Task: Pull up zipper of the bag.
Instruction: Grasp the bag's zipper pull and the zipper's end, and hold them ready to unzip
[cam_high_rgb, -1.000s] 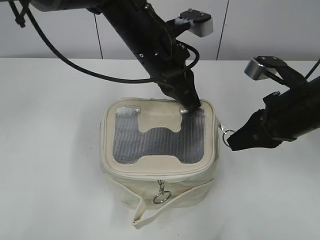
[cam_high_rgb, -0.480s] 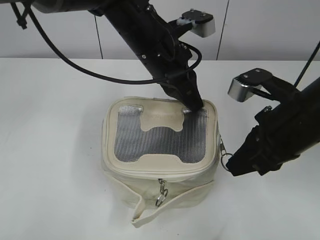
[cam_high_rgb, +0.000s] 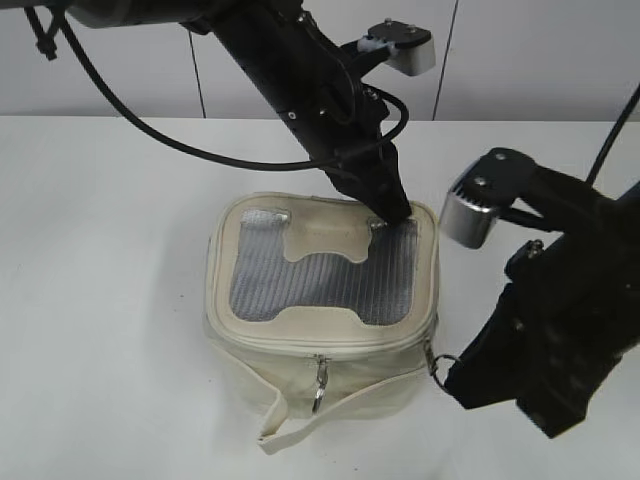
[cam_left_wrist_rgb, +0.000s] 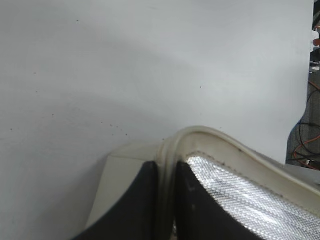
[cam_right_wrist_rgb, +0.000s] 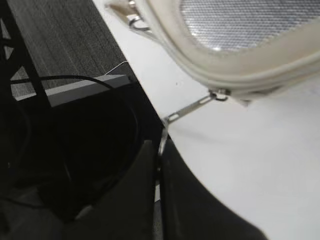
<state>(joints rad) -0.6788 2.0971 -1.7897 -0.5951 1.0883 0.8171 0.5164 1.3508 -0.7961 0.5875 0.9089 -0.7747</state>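
Bag (cam_high_rgb: 322, 300) pinned at the back rim, ring pull caught at the right front corner.

On my exterior view the cream bag sits mid-table (cam_high_rgb: 100, 300), mesh lid up, loose strap (cam_high_rgb: 290, 425) trailing at the front. My left gripper (cam_left_wrist_rgb: 167, 200) has its fingers closed on the lid's piped back edge, near the right rear corner. My right gripper (cam_right_wrist_rgb: 159, 165) has its fingers together on one silver ring pull (cam_right_wrist_rgb: 192, 106) of the zipper (cam_high_rgb: 330, 347), drawn taut from the bag's right front corner. The second ring pull (cam_high_rgb: 318, 396) hangs free at the front centre.
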